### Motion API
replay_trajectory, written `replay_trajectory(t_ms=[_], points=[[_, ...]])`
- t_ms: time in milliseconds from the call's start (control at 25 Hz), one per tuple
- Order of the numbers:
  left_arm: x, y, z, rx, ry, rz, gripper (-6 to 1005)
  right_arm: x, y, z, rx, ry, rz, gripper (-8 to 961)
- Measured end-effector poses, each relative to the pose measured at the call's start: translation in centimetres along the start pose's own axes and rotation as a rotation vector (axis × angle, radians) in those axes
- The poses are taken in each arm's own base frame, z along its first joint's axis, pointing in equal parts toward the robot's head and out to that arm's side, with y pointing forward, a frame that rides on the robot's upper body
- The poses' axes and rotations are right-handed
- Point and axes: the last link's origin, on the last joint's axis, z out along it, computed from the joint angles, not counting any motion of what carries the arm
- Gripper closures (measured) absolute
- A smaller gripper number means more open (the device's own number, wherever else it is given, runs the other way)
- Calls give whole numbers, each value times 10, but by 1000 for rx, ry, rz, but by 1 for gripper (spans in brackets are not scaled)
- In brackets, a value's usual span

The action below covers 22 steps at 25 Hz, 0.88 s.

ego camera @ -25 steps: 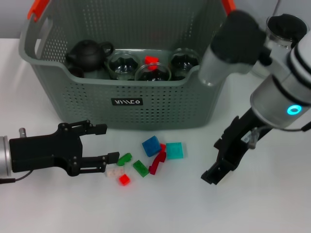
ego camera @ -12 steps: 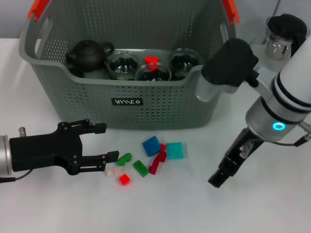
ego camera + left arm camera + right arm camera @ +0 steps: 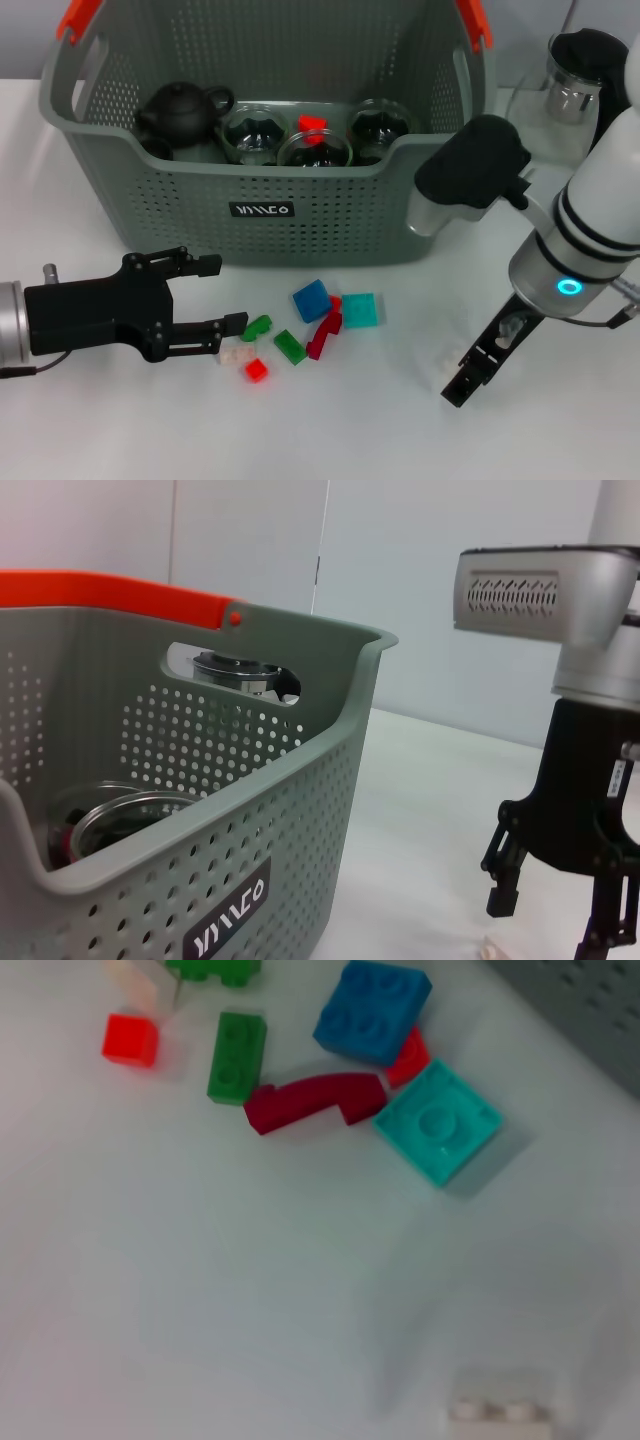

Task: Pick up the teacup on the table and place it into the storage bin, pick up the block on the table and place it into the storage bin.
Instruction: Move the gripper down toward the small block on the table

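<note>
Small, light, rigid blocks [image 3: 325, 318] mid-table, best pinched across flat sides; left claw [image 3: 218, 296] wide; right claw [image 3: 465, 383] unclear.

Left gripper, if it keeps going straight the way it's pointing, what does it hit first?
Probably not the pale block just off the left gripper, near its lower finger; the green block lies just past. Depth is uncertain.

white table [image 3: 330, 430], glass jar [image 3: 578, 78]

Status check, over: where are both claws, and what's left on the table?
Left claw open, low beside the loose blocks. Right claw low over bare table, right of the blocks. Storage bin holds teapot, glass cups.
</note>
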Motion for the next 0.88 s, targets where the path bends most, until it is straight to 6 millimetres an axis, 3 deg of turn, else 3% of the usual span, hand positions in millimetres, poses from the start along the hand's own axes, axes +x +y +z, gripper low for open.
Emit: replay_trajectory(t_ms=[720,880], points=[[-2,1,-1,1,0,0,185,-4,1,16,31,-10,7,61],[-3,1,-1,3,-1,-2,186,-5,2,17,34,-14,5,234]])
